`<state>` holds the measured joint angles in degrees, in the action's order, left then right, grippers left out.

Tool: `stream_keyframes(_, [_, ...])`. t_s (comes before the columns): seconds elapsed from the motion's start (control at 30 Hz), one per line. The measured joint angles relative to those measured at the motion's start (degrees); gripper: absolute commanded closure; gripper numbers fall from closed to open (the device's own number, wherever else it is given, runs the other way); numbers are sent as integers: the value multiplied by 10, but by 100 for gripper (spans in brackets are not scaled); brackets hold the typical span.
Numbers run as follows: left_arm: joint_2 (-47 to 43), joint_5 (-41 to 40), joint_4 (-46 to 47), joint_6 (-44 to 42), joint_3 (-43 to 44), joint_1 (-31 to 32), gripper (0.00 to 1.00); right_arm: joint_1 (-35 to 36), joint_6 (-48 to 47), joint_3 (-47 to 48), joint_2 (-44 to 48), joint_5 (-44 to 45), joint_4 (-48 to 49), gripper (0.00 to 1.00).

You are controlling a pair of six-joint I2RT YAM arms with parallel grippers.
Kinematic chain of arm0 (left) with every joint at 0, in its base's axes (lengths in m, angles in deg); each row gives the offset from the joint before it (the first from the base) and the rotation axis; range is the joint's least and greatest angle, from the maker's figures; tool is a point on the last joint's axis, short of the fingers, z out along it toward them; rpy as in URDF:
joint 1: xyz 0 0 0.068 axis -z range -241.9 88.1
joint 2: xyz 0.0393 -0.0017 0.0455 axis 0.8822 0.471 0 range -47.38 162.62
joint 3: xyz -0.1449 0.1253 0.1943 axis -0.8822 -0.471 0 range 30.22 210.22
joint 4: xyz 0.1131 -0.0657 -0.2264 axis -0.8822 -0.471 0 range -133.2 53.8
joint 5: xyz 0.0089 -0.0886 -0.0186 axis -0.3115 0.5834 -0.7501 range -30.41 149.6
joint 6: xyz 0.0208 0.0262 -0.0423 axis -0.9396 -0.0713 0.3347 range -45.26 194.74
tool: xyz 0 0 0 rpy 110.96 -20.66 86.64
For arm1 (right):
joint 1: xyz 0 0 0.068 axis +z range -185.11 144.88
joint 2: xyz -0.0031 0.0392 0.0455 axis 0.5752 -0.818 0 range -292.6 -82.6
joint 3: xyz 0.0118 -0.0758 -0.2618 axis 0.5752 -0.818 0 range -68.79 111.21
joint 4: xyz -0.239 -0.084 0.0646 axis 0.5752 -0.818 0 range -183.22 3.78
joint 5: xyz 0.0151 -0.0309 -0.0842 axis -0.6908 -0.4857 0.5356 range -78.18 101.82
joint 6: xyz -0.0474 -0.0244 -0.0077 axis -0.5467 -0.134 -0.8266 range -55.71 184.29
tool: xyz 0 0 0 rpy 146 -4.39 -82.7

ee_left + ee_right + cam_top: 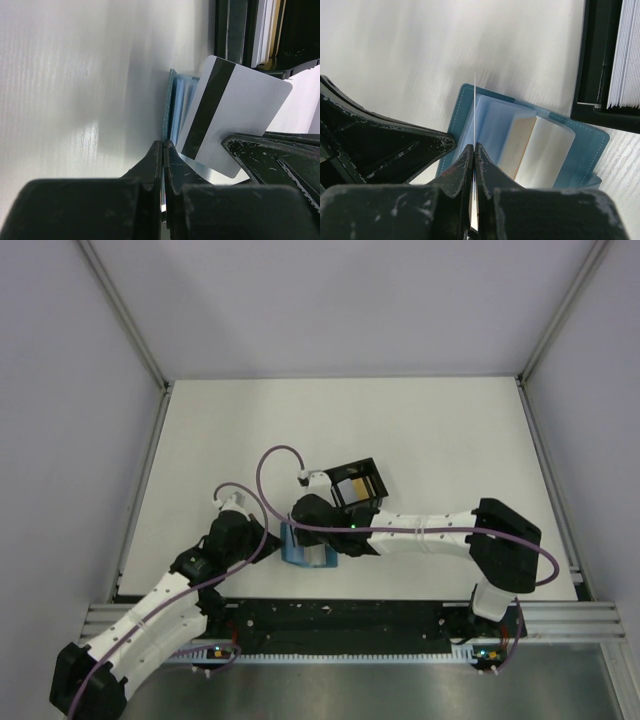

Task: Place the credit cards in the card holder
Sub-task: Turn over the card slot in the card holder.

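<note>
The teal card holder (300, 557) lies open on the table between both grippers. My left gripper (163, 146) is shut on the edge of its cover (172, 107). My right gripper (474, 146) is shut on a white credit card (475, 107), seen edge-on, with its far edge over the card holder's left sleeves (492, 117). The left wrist view shows this card (245, 100) has a black stripe. An orange-yellow card (517, 145) sits in a sleeve. In the top view the left gripper (279, 540) and the right gripper (312, 535) meet at the holder.
A black open-topped tray (357, 485) with several more cards (626, 50) stands just behind the card holder. It also shows in the left wrist view (300, 35). The left gripper's finger (385, 145) lies close beside my right jaws. Metal rails edge the table.
</note>
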<state>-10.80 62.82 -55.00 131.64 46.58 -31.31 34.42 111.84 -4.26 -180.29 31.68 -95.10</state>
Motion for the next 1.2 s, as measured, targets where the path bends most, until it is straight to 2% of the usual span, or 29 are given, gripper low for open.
stream_keyframes(0.27, [-1, -7, -8, 0, 0, 0, 100, 0, -12, -8, 15, 14, -8, 100])
stream_keyframes(0.5, [0, -28, -18, 3, -7, 1, 100, -1, -41, -9, 28, -9, 6, 100])
stream_keyframes(0.83, [14, -55, -27, 19, -35, 1, 100, -50, -35, -79, 88, -98, 55, 100])
stream_keyframes(1.2, [14, -57, -18, 19, -45, 2, 100, -83, 18, -146, 75, -210, 103, 100])
